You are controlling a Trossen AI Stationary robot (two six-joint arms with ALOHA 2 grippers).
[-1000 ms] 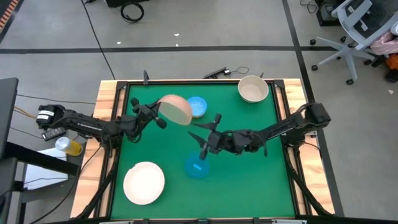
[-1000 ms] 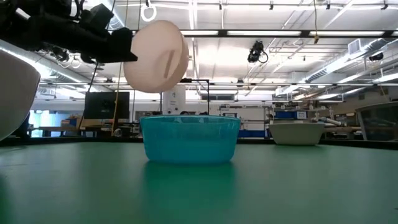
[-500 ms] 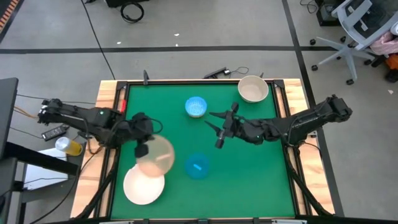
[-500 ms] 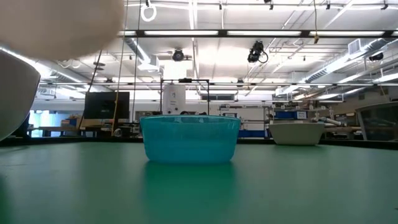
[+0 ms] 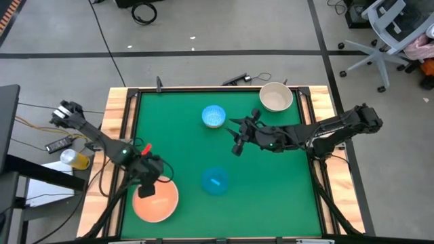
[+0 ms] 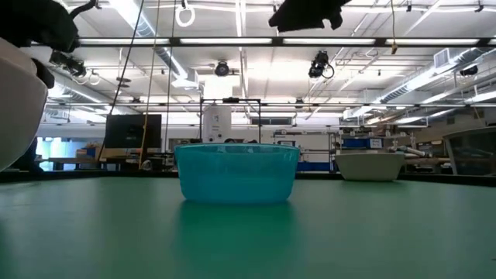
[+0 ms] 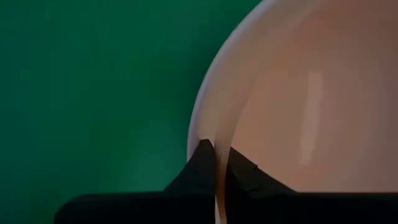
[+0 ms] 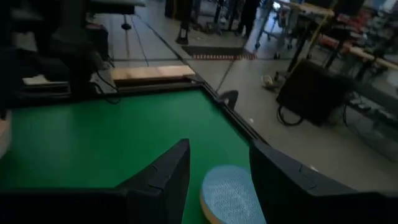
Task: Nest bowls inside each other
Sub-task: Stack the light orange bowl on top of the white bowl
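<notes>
High view: the left gripper [image 5: 150,184] sits at about half past eight on the green table [image 5: 271,183], pinched on the rim of the tan bowl [image 5: 156,201], which lies inside the white bowl [image 5: 173,205]; only a pale edge of that one shows around it. The first nesting looks all but done, so the next move probably calls for letting go and lifting clear without dragging the bowl out. The right gripper [image 5: 237,136] hovers near the centre with fingers spread and empty, the speckled light-blue bowl [image 5: 213,116] just beside it at about ten o'clock from it. The solid blue bowl [image 5: 215,181] lies toward six o'clock of the table, the cream bowl [image 5: 276,97] at one o'clock.

Low view: the solid blue bowl stands upright mid-table, the cream bowl farther back at its three o'clock, and the white bowl's wall fills the nine o'clock edge.

Left wrist view: the two dark fingers [image 7: 202,171] are closed on the thin tan rim, one inside, one outside.

Right wrist view: the fingers stand wide apart with the speckled bowl visible between them, not touched; a move past it to the cream bowl seems the likely follow-up.
</notes>
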